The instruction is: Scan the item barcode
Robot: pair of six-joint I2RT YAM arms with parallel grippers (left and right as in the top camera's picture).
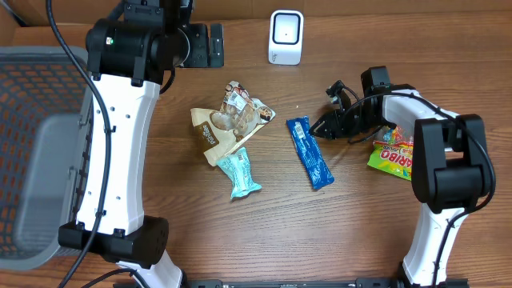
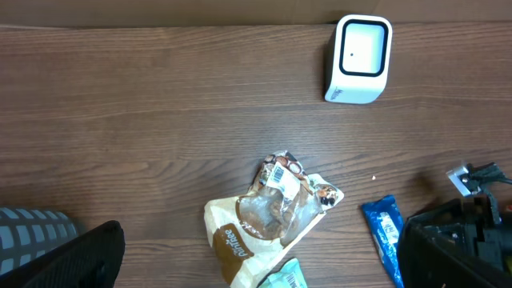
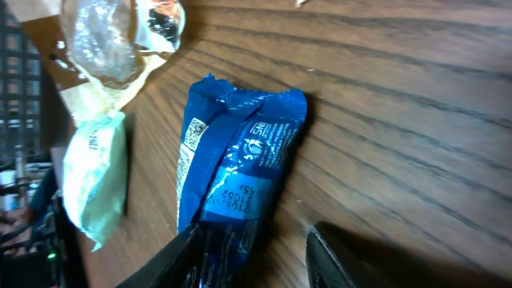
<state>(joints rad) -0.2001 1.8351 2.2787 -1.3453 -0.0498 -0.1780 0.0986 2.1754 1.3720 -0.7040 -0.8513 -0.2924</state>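
As I watch the feeds: 4 packets [image 1: 228, 120], 1 scanner [image 1: 286, 38] | blue bar [image 1: 309, 152] mid-worktop [image 1: 360, 232], one end between right end effector [image 3: 252, 238] fingers, grip unclear | left end effector [image 1: 200, 46] wide, empty.

Bright, even light; soft shadows; slightly blurred wrist close-up.

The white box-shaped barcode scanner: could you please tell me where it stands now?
In the overhead view, the white box-shaped barcode scanner stands near the far edge of the wooden table, about centre, beyond the tan snack pouch and the blue wrapped bar.
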